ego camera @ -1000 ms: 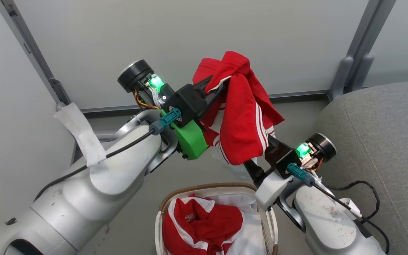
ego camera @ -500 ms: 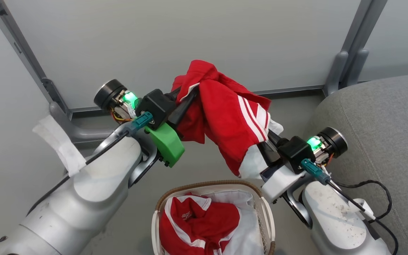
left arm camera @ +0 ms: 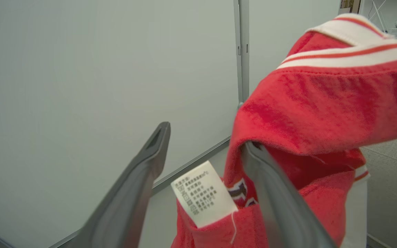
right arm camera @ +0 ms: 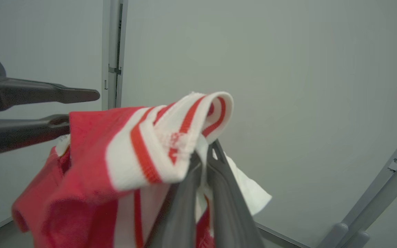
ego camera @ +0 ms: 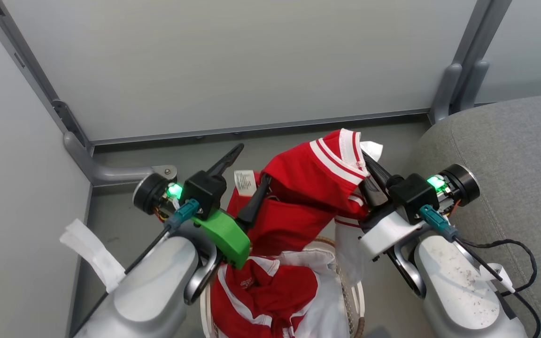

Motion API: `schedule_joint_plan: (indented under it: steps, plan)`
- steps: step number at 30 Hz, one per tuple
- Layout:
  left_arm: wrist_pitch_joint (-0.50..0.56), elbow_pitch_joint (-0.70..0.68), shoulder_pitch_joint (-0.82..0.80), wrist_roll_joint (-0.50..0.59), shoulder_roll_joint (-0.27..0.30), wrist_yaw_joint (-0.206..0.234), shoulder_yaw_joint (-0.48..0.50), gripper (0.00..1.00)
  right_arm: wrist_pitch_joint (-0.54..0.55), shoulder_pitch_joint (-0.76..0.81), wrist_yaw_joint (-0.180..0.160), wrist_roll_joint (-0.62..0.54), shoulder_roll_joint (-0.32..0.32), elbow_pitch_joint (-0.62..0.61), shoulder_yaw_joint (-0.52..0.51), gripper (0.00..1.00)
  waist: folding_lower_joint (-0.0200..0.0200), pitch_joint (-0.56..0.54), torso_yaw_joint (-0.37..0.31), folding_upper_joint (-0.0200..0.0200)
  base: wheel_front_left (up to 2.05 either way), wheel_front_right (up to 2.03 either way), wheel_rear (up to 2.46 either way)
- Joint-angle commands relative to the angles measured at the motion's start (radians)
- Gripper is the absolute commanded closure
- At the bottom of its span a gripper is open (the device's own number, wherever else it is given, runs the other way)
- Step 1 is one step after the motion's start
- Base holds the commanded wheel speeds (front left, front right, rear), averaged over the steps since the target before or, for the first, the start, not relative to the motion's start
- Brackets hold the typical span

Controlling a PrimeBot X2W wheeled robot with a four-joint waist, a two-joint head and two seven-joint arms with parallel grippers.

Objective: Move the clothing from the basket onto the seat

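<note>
A soft red garment (ego camera: 317, 188) with ribbed white-and-red striped trim hangs in the air above the basket (ego camera: 356, 305), stretched loosely between the two arms. The right end effector (ego camera: 368, 162) is clenched on it: in the right wrist view its two long dark fingers press together on the folded striped hem, with a flap of plain white cloth poking out behind them. The left end effector (ego camera: 255, 162) is released, its smooth tapered fingers spread wide. One finger stands bare in front of the pale wall panel; the other is tucked under a fold of the fleecy red cloth, which drapes over it. A small white printed label (left arm camera: 203, 194) sticks up between the fingers. Below, another crumpled red garment (ego camera: 270, 291) with white piping lies in the basket on a white liner sheet (ego camera: 327, 300). The grey woven-fabric sofa (ego camera: 510, 141), rounded at its edge, sits to the right.
</note>
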Motion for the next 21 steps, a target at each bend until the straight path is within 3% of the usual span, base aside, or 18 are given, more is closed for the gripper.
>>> schedule_joint_plan:
  steps: [1,9,21]
  plan:
    - [-0.003,0.001,0.048,0.005,-0.017,0.004,0.023,0.0,-0.002,0.012,-0.001,-0.004,-0.004,-0.009,-0.01,1.0,0.0001,0.001,0.002,-0.0001,0.0,0.0,0.0]
    - [-0.003,0.001,0.2,0.06,-0.093,-0.017,0.122,0.0,-0.002,0.03,-0.001,-0.013,-0.004,-0.024,-0.039,1.0,0.0001,0.004,0.002,-0.0001,0.0,0.0,0.0]
    - [-0.003,0.01,0.298,0.133,-0.144,-0.053,0.204,0.0,-0.002,0.051,-0.001,-0.025,-0.004,-0.032,-0.08,1.0,0.0001,0.003,-0.02,-0.0001,0.0,0.0,0.0]
